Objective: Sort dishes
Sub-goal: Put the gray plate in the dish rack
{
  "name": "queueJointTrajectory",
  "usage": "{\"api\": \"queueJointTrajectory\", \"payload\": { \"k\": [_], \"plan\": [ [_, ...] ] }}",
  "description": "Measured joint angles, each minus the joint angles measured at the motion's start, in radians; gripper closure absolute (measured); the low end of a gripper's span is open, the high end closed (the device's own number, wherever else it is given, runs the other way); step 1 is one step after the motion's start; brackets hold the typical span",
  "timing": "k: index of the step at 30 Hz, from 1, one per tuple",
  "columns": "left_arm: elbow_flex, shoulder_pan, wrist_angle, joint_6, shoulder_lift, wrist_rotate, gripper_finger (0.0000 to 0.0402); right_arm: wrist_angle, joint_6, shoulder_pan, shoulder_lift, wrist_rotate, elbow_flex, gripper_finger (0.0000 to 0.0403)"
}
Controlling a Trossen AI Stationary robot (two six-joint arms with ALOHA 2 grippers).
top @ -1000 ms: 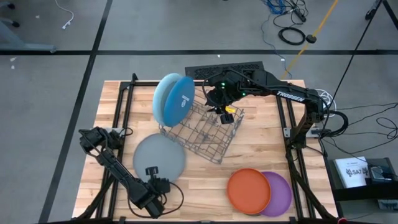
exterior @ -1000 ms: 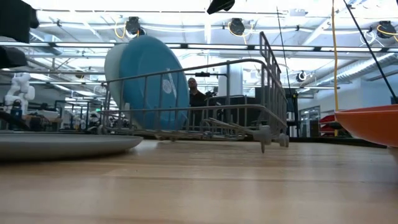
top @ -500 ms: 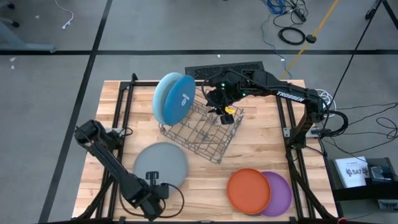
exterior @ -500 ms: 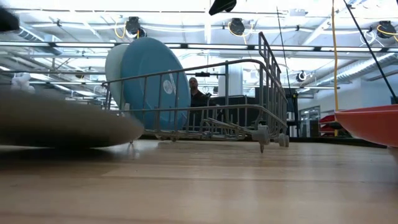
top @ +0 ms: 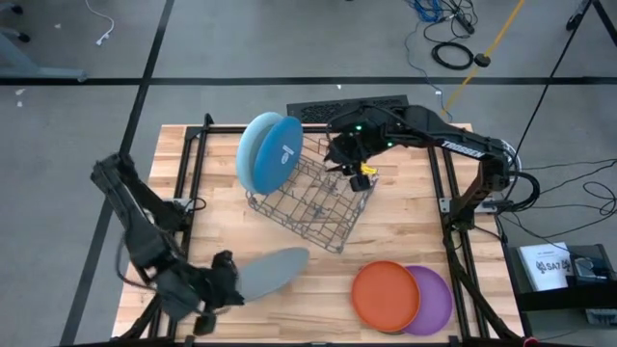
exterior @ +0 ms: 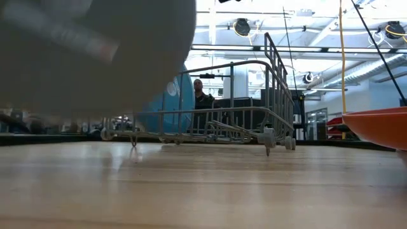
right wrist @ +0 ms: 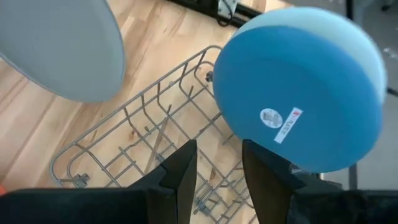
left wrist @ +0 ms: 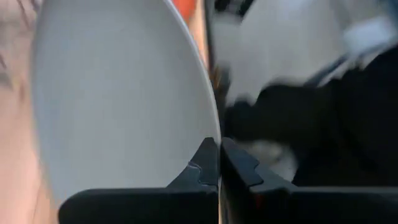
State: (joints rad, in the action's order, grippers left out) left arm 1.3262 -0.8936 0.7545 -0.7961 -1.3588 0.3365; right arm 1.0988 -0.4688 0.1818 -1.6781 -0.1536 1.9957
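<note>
The left gripper (top: 224, 282) is pinching the rim of the grey plate (top: 272, 271) near the front left of the wooden counter (top: 405, 226), its fingers (left wrist: 202, 168) pressed together on the plate's thin edge. The plate is riding tilted above the counter, its far edge reaching toward the wire dish rack (top: 313, 198). From counter height, the plate's underside is filling the upper left of the view as a broad grey blur (exterior: 95, 51).

The right gripper (top: 349, 164) is hovering over the far side of the rack with its fingers (right wrist: 180, 168) spread apart and nothing between them. The blue plate (top: 280, 157) is standing on edge at the rack's far left end, a small sticker showing on its face, with the pale blue plate (top: 254, 154) standing just behind it and touching it.

At the front right of the counter, the orange plate (top: 384, 294) is lying flat, overlapping the purple plate (top: 439, 299) beside it. A person (exterior: 201, 95) is standing in the room beyond the rack, seen through its wires.
</note>
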Motion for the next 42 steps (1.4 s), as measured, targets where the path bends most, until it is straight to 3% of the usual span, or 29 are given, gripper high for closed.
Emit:
{"api": "queueJointTrajectory", "payload": {
  "k": [10,16,20,26,34,39,42],
  "plan": [
    [0.015,0.069,-0.072,0.135,0.231,0.349,0.0401,-0.003,-0.011,0.000,0.108,0.032,0.000,0.0282],
    [0.017,0.212,-0.142,0.313,0.295,0.381,0.0401,-0.013,-0.018,0.000,0.137,0.032,0.000,0.0282],
    [0.016,0.346,-0.167,0.374,0.309,0.297,0.0401,-0.012,-0.024,0.000,0.137,0.032,0.000,0.0282],
    [-0.018,0.545,-0.303,0.463,0.303,0.041,0.0401,-0.024,-0.025,0.000,0.137,0.031,0.000,0.0282],
    [-0.119,0.791,-0.349,0.393,0.298,-0.182,0.0401,-0.018,-0.015,-0.001,0.137,0.027,0.000,0.0282],
    [-0.240,0.919,-0.553,0.344,0.296,-0.360,0.0401,-0.017,-0.002,0.000,0.137,0.026,0.000,0.0282],
    [-0.291,0.984,-0.595,0.331,0.299,-0.414,0.0401,-0.015,-0.002,0.000,0.137,0.026,0.000,0.0282]
  ]
}}
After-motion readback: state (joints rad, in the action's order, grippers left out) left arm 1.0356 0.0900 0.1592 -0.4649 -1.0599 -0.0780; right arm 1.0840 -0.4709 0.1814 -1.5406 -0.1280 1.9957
